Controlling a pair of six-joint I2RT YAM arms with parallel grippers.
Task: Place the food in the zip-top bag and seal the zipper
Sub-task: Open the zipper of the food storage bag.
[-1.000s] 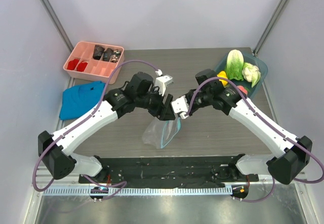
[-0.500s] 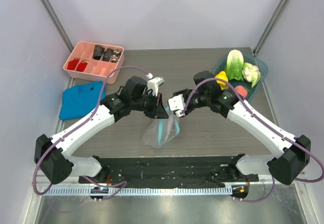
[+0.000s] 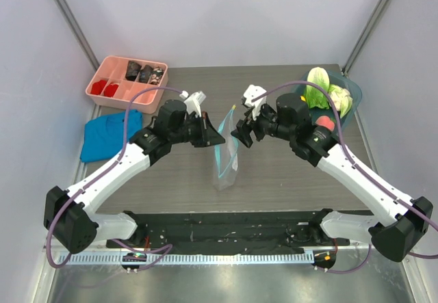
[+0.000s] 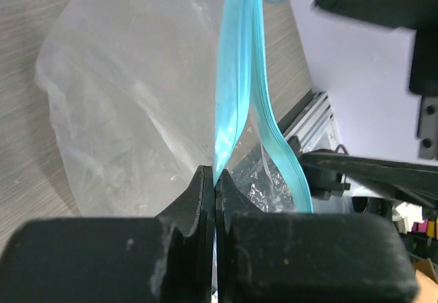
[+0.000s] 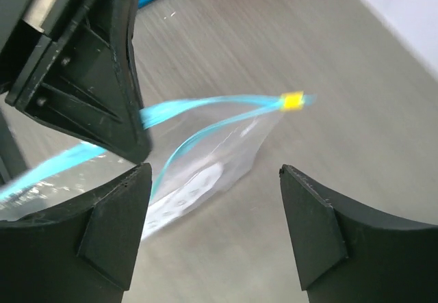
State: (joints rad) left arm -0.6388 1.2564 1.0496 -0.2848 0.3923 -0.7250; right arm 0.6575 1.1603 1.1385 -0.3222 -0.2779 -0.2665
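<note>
At frame centre, zip-top bag point(image 3: 224, 165): hanging unsealed.
left gripper point(image 4: 214, 180): your jaws are clenching the zipper point(image 4: 234, 77).
right gripper point(image 5: 213, 180): jaws standing released.
food point(image 3: 321, 87): waiting in bowl point(image 3: 354, 104), upper right.
step: you are opening the mouth; right jaws needing the free lip.

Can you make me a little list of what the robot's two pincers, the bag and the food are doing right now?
left pincer: shut on the zipper, holding the bag up
right pincer: open, holding nothing, beside the bag
bag: clear, mouth strips partly parted, no food seen inside
food: in the teal bowl, far right of the table
</note>
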